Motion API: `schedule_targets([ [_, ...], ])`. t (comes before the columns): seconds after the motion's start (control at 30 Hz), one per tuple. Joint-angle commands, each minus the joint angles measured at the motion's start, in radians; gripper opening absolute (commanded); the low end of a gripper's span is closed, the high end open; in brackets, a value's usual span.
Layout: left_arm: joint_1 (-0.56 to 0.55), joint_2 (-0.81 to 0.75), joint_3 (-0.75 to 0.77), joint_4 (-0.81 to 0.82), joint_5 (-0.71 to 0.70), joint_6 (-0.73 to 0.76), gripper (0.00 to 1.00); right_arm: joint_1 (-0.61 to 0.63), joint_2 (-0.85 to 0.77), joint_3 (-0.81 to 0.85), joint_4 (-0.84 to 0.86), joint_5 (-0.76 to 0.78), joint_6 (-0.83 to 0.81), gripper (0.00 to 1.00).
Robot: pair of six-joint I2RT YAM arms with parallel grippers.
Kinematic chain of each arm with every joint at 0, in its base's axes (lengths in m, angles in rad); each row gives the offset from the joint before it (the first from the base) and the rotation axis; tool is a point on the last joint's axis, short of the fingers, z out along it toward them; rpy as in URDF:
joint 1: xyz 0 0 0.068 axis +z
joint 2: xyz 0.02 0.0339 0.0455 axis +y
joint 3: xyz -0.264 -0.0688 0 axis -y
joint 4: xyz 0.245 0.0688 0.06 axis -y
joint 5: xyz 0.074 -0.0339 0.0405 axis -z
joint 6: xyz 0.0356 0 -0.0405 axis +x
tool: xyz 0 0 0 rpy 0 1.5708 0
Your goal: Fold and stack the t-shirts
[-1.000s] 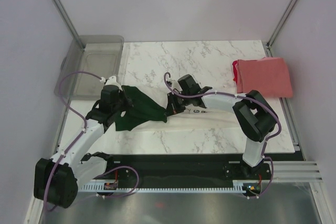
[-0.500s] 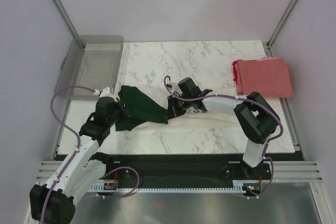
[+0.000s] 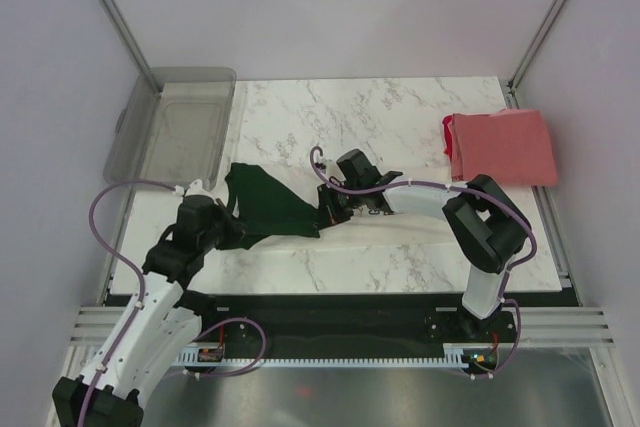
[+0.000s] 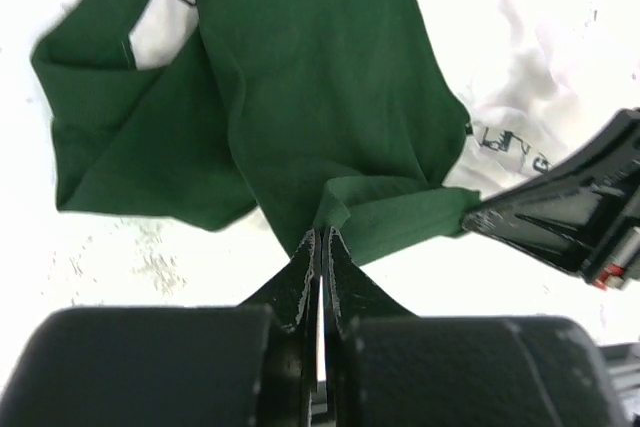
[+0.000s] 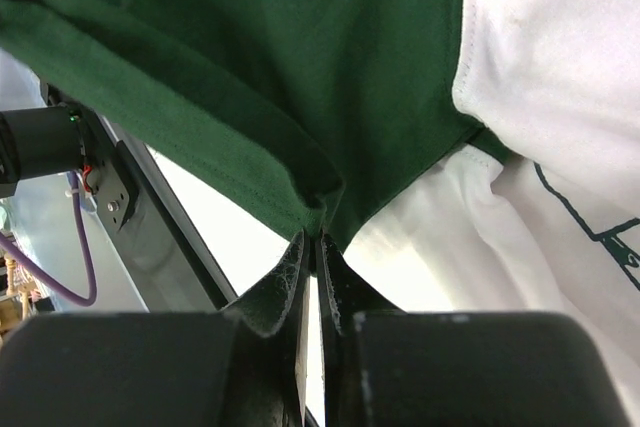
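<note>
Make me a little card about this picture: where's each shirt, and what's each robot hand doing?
green-sleeved shirt: crumpled in the middle of the table
red shirt: folded, at the table's far right
left hand: shut on a fold of the green-sleeved shirt
right hand: fingertips at a green sleeve edge, grip unclear
grey bin: beside the table's far left corner

Rumpled cream-white t-shirt [image 3: 272, 209] with green sleeves, at centre, folded coral-red t-shirt [image 3: 500, 147], far right
</note>
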Motion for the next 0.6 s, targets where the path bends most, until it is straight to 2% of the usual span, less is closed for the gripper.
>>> schedule_targets([
  [0.0,-0.007,-0.051,-0.006,-0.066,0.044,-0.104,0.02,0.004,0.022,0.012,0.026,-0.004,-0.02,0.11],
  [0.27,-0.012,-0.141,-0.03,-0.141,0.092,-0.209,0.02,0.02,0.011,-0.016,0.035,-0.041,-0.031,0.18],
  [0.33,-0.019,-0.151,-0.035,-0.14,0.121,-0.219,0.06,0.022,0.004,-0.026,0.032,-0.059,-0.04,0.25],
  [0.4,-0.042,-0.16,-0.028,-0.137,0.133,-0.216,0.16,0.025,-0.005,-0.045,0.034,-0.081,-0.048,0.36],
  [0.43,-0.051,-0.164,-0.023,-0.137,0.129,-0.212,0.22,0.025,-0.021,-0.052,0.034,-0.086,-0.055,0.38],
  [0.47,-0.068,-0.177,-0.003,-0.137,0.119,-0.206,0.37,0.025,-0.03,-0.062,0.037,-0.09,-0.063,0.4],
  [0.57,-0.071,-0.241,0.038,-0.15,0.09,-0.167,0.53,0.025,-0.081,-0.098,0.037,-0.098,-0.08,0.47],
])
